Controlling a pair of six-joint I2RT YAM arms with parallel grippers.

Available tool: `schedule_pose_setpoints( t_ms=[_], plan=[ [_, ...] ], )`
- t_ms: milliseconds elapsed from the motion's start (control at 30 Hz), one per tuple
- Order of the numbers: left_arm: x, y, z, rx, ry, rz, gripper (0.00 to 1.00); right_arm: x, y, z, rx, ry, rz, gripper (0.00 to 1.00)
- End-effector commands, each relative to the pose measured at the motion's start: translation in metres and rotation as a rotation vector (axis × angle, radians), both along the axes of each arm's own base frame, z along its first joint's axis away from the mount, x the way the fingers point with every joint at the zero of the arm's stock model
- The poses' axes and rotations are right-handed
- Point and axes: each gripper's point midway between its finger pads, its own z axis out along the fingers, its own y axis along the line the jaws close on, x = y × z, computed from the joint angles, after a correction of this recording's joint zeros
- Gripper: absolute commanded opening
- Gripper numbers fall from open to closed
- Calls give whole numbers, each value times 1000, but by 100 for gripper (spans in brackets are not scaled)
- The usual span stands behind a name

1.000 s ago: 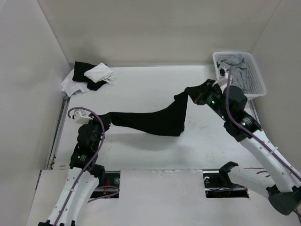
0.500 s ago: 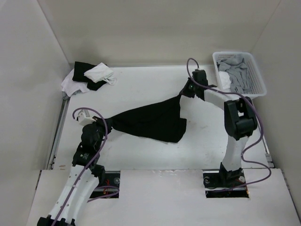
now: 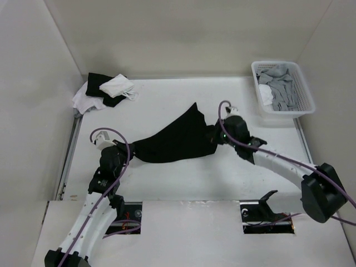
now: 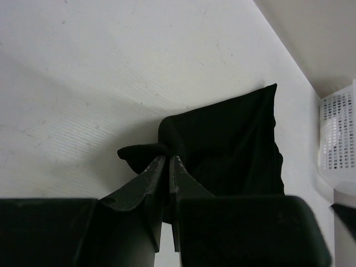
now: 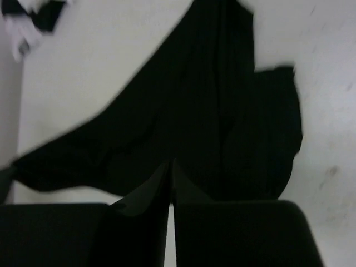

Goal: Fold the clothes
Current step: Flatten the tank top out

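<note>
Black garment (image 3: 172, 139): I see it spread across the middle of the table (image 3: 167, 183) between my two grippers, with one corner pointing toward the far wall.
Left gripper (image 4: 168, 158): narrow, pinching the garment's bunched left end.
Right gripper (image 5: 170, 162): fingers close together at the garment's right end; I cannot tell whether they grip it.
Basket (image 3: 305, 107): far right corner, grey and white clothes inside.

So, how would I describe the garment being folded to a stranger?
Look at the middle of the white table. The black garment lies there, stretched out long. It is all black and alone, unlike the black-and-white heap far left or the grey clothes in the basket.
</note>
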Motion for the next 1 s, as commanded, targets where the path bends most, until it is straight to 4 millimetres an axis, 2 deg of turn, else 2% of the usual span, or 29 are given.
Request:
schedule_pose_setpoints(
  t_ms=[0,67,133,233,400,667,967],
  plan=[
    [4,-4,10,-22,-48,-11,6,-34,5,-41,-35,57,17,6],
    [4,-5,11,-23,-53,-13,6,-50,6,-54,-33,79,34,14],
    [4,-6,12,-27,-57,-20,6,-58,5,-61,-14,87,35,29],
    [4,-7,12,-27,-57,-21,6,-65,11,-73,8,111,70,35],
    [4,-7,12,-31,-58,-22,6,-63,24,-87,18,137,107,36],
    [3,-7,10,-30,-52,-23,6,-51,24,-91,21,133,88,38],
    [4,-6,10,-30,-52,-19,6,-48,32,-94,36,140,105,33]
  ],
)
